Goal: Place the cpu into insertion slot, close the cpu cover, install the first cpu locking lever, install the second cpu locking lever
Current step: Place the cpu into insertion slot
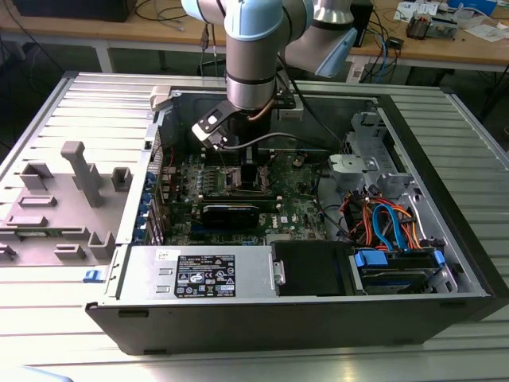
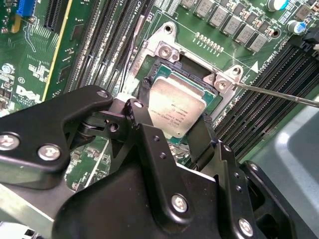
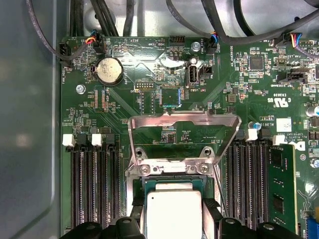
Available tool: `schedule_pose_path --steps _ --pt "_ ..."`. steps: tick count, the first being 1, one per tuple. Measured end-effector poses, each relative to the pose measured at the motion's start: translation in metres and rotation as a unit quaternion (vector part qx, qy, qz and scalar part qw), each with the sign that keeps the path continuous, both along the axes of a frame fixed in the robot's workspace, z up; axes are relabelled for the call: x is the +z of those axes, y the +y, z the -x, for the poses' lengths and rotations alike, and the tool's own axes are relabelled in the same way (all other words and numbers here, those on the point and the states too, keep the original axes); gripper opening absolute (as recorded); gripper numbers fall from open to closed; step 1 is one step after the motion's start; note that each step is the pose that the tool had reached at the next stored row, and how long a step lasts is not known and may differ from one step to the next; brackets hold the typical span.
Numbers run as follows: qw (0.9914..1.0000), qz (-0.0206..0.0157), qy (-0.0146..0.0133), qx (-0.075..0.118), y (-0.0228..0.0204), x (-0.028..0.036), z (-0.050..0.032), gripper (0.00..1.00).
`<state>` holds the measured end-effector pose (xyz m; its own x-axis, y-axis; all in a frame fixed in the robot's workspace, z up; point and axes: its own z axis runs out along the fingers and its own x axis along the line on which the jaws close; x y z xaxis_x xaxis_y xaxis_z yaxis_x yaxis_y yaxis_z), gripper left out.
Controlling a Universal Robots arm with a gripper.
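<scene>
Exterior view: reading the open computer case as a clock face, the arm comes in from twelve o'clock. Its gripper hangs low over the green board, just off centre toward eleven. A labelled power supply lies at seven o'clock. Orange and blue cables bunch at four o'clock. Outside the case, at nine o'clock, a grey plastic part rests on the table.

Second wrist view: take the screwed hinge end of the insertion slot as twelve o'clock. The gripper is part open around the cpu, with its black fingers at the chip's nine and three o'clock edges. The chip's silver top faces up, directly over the slot. I cannot tell whether it is fully seated. A thin metal rod juts from the slot's corner between twelve and three o'clock, out over the memory slots.

First wrist view, same clock: the gripper straddles the cpu above the insertion slot. The cpu cover stands open, hinged at twelve o'clock. Memory slots flank the socket at nine and three. A coin battery sits beyond the cover toward eleven.
</scene>
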<state>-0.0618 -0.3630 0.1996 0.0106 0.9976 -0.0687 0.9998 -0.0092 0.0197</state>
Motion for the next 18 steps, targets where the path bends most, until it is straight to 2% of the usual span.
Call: schedule_pose_path --steps 3,4,9,10,13,14,15,16,17,18 --pt "1.00000 0.0000 0.0000 0.000 0.0000 0.0000 0.0000 0.55" --pt "1.00000 0.0000 0.0000 0.000 0.0000 0.0000 0.0000 0.62" --pt "1.00000 0.0001 0.0000 0.000 0.0000 0.0002 0.0000 0.62" --pt "1.00000 0.0000 -0.0002 0.000 0.0000 0.0031 0.0000 0.62" --pt "1.00000 0.0001 -0.0005 0.000 0.0000 0.0188 0.0000 0.62" --pt "1.00000 -0.0004 -0.0007 0.000 0.0001 0.0194 0.0000 0.62" --pt "1.00000 -0.0011 -0.0005 0.000 0.0000 0.0196 0.0001 0.61" --pt "1.00000 -0.0016 0.0004 0.000 -0.0001 0.0196 -0.0002 0.54" --pt "1.00000 -0.0016 0.0009 0.000 -0.0005 0.0196 -0.0002 0.41" --pt "0.99999 -0.0015 0.0010 0.005 -0.0008 0.0196 -0.0002 0.35"
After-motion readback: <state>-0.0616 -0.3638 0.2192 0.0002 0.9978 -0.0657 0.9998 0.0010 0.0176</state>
